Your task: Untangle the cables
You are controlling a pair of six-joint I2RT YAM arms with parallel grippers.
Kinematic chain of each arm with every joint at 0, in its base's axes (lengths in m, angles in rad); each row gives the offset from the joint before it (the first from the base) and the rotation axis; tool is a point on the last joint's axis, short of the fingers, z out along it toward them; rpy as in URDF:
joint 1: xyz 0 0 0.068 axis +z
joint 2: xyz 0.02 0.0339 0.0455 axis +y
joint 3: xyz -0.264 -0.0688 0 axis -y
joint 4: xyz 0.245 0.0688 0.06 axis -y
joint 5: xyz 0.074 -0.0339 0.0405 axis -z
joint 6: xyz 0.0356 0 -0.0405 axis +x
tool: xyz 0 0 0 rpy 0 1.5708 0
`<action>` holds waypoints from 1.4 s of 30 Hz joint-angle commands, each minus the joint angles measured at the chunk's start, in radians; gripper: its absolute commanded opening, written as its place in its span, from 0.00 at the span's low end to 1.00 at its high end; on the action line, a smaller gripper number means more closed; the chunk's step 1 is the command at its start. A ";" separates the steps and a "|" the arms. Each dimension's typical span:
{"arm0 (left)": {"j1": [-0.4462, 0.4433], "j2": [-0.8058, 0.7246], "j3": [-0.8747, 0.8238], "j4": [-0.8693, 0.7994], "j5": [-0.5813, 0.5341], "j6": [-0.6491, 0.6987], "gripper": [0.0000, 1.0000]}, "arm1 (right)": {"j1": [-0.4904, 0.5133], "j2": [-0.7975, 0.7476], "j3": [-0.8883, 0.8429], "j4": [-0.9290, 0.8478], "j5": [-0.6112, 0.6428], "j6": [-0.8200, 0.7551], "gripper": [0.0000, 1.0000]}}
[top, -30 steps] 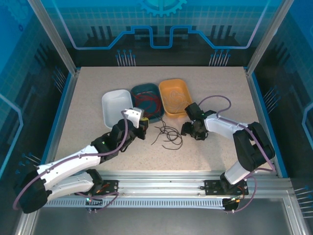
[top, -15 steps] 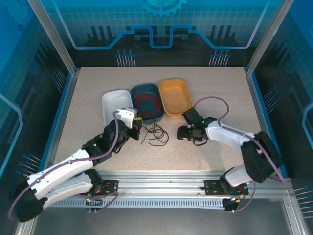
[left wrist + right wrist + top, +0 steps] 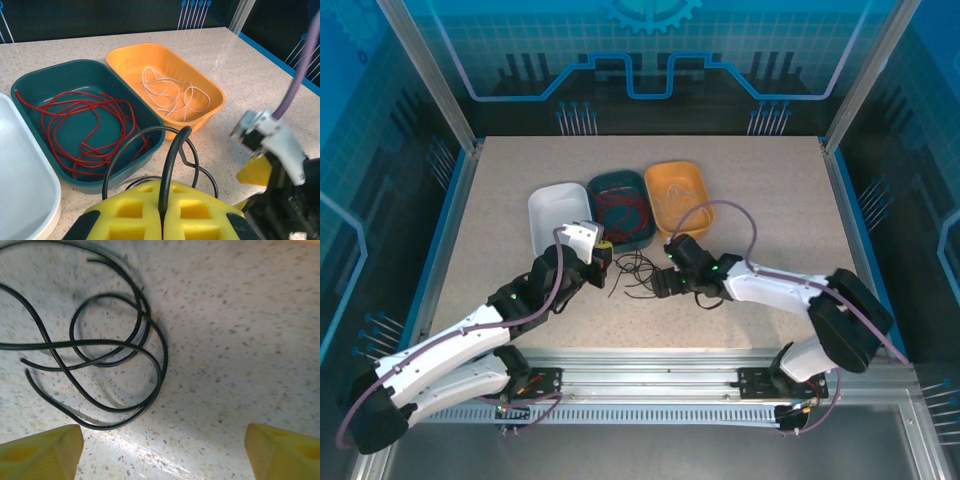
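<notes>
The left gripper (image 3: 161, 205) is clamping a black cable (image 3: 75, 344) strand; the right gripper (image 3: 161, 452) is hovering wide apart above its loops, lying at 6 o'clock of the teal tray (image 3: 610, 182); likely behaving light, limp and springy, so an outer loop is looking the best hold.

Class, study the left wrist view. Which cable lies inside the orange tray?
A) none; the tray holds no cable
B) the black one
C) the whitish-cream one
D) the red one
C: the whitish-cream cable lies looped inside the orange tray, while the red cable sits in the teal tray beside it.
</notes>
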 commanded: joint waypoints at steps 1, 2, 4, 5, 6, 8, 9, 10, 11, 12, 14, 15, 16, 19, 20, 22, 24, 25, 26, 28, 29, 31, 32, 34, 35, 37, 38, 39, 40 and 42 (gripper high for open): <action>0.006 -0.015 0.003 0.003 0.018 -0.015 0.00 | 0.056 0.075 0.102 -0.038 0.127 -0.046 0.89; 0.006 -0.014 0.003 0.002 0.019 -0.019 0.00 | 0.068 0.101 0.120 -0.039 0.146 -0.053 0.90; 0.005 -0.015 0.001 0.001 0.023 -0.024 0.00 | 0.084 0.140 0.147 -0.032 0.159 -0.066 0.94; 0.006 -0.015 0.001 0.000 0.024 -0.026 0.00 | 0.090 0.161 0.159 -0.024 0.162 -0.071 0.96; 0.006 -0.016 0.001 -0.001 0.023 -0.028 0.00 | 0.093 0.179 0.167 -0.010 0.161 -0.077 0.96; 0.005 -0.016 0.001 0.003 0.025 -0.030 0.00 | 0.094 0.214 0.175 0.032 0.147 -0.091 0.97; 0.006 -0.017 0.001 0.002 0.026 -0.031 0.00 | 0.094 0.231 0.180 0.047 0.139 -0.098 0.97; 0.006 -0.018 0.003 0.002 0.027 -0.031 0.00 | 0.094 0.251 0.190 0.055 0.135 -0.101 0.97; 0.005 -0.018 0.004 0.002 0.028 -0.031 0.00 | 0.093 0.273 0.201 0.056 0.135 -0.101 0.95; 0.005 -0.021 0.006 -0.001 0.028 -0.031 0.00 | 0.093 0.292 0.208 0.057 0.135 -0.101 0.92; 0.006 -0.027 0.006 -0.005 0.023 -0.030 0.00 | 0.093 0.318 0.212 0.056 0.133 -0.094 0.82; 0.006 -0.034 0.008 -0.012 0.018 -0.028 0.00 | 0.092 0.326 0.211 0.054 0.128 -0.087 0.73; 0.006 -0.039 0.009 -0.017 0.011 -0.024 0.00 | 0.091 0.330 0.209 0.053 0.124 -0.082 0.67; 0.007 -0.061 0.012 -0.035 -0.018 -0.011 0.00 | 0.088 0.323 0.179 0.053 0.115 -0.062 0.44; 0.007 -0.069 0.016 -0.044 -0.030 -0.002 0.00 | 0.087 0.314 0.167 0.052 0.116 -0.052 0.37; 0.009 -0.084 0.026 -0.068 -0.060 0.014 0.00 | 0.082 0.292 0.136 0.049 0.121 -0.035 0.27; 0.010 -0.100 0.043 -0.101 -0.104 0.026 0.00 | 0.073 0.265 0.105 0.045 0.126 -0.015 0.21; 0.011 -0.109 0.052 -0.121 -0.130 0.035 0.00 | 0.068 0.249 0.088 0.039 0.130 -0.002 0.18; 0.014 -0.119 0.060 -0.138 -0.154 0.042 0.00 | 0.061 0.233 0.071 0.035 0.136 0.009 0.16; 0.019 -0.137 0.078 -0.169 -0.195 0.057 0.00 | 0.044 0.202 0.026 0.034 0.135 0.028 0.14; 0.026 -0.146 0.084 -0.182 -0.211 0.065 0.00 | 0.034 0.186 0.008 0.033 0.133 0.038 0.14; 0.037 -0.161 0.097 -0.201 -0.227 0.075 0.00 | 0.014 0.158 -0.020 0.028 0.130 0.055 0.13; 0.044 -0.167 0.103 -0.208 -0.229 0.079 0.00 | 0.002 0.146 -0.032 0.021 0.132 0.064 0.12; 0.055 -0.174 0.114 -0.222 -0.230 0.085 0.00 | -0.018 0.125 -0.051 0.003 0.137 0.080 0.10; 0.059 -0.175 0.120 -0.230 -0.231 0.088 0.00 | -0.030 0.114 -0.061 -0.006 0.141 0.087 0.09; 0.069 -0.176 0.130 -0.244 -0.238 0.094 0.00 | -0.048 0.093 -0.074 -0.027 0.150 0.101 0.08; 0.071 -0.176 0.134 -0.249 -0.240 0.097 0.00 | -0.057 0.083 -0.081 -0.039 0.153 0.107 0.08; 0.075 -0.178 0.139 -0.253 -0.241 0.100 0.00 | -0.066 0.073 -0.087 -0.048 0.156 0.111 0.08; 0.076 -0.179 0.143 -0.255 -0.241 0.104 0.00 | -0.074 0.057 -0.094 -0.059 0.159 0.117 0.07; 0.081 -0.183 0.149 -0.258 -0.243 0.108 0.00 | -0.090 0.028 -0.115 -0.072 0.161 0.126 0.07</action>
